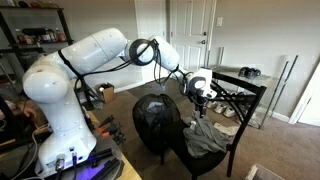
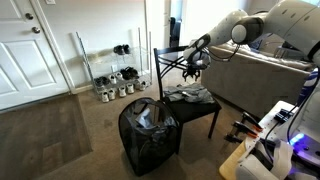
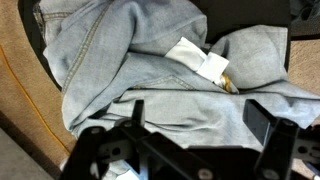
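Wrist view: the gripper (image 3: 185,140) hangs above the jeans (image 3: 130,60) with its jaws spread apart and holding nothing. A white tag (image 3: 200,58) lies on the denim. In both exterior views the jeans lie heaped on the chair (image 1: 243,92) seat. A black mesh hamper (image 2: 150,135) stands just beside the chair.

Bulky white rounded arm (image 1: 95,52) with black joint rings, looping black cable (image 1: 141,50), boxy black fingers (image 3: 265,125).

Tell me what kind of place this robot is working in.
Most likely a room in a home: a white panelled door, a shoe rack by the wall, and jeans lying on a black chair beside a mesh hamper.
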### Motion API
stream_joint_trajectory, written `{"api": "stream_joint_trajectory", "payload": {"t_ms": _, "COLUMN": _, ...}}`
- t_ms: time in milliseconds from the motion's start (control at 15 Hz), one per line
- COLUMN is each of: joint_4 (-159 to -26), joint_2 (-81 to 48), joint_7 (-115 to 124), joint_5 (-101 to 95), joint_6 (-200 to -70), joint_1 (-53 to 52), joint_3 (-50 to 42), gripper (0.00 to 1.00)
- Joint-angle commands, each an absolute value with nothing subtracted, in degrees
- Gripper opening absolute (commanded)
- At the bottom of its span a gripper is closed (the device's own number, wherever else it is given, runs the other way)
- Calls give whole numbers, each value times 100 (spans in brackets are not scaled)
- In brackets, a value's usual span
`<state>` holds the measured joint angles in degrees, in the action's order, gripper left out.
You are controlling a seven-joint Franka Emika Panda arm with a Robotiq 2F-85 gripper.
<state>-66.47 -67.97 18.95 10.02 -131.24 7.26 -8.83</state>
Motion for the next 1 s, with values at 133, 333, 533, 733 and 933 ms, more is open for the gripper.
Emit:
{"api": "stream_joint_trajectory", "payload": {"t_ms": 133, "joint_4": -6615, "joint_2": -6787, "joint_7": 2003, "joint_5": 883, "joint_6": -13092, "joint_1": 716, "joint_3": -893, "gripper": 100}}
{"api": "stream_joint_trajectory", "payload": {"t_ms": 333, "joint_4": -6126, "joint_2": -7133, "joint_7": 1989, "joint_5": 1062, "joint_6": -13030, "joint_1": 908, "joint_3": -720, "gripper": 100}}
{"api": "stream_joint_trajectory", "payload": {"t_ms": 533, "joint_4": -5681, "joint_2": -7517, "joint_7": 1768, "joint_5": 1310, "joint_6": -12687, "joint_1": 1166, "joint_3": -291, "gripper": 100}}
{"api": "stream_joint_trajectory", "payload": {"t_ms": 733, "joint_4": -5149, "joint_2": -7994, "joint_7": 2161, "joint_5": 1502, "joint_6": -11853, "joint_1": 1314, "joint_3": -190, "gripper": 100}}
{"api": "stream_joint_trajectory", "payload": {"t_ms": 933, "joint_4": -4852, "joint_2": -8281, "joint_7": 2492, "joint_5": 1648, "joint_6": -11514, "joint_1": 1441, "joint_3": -214, "gripper": 100}}
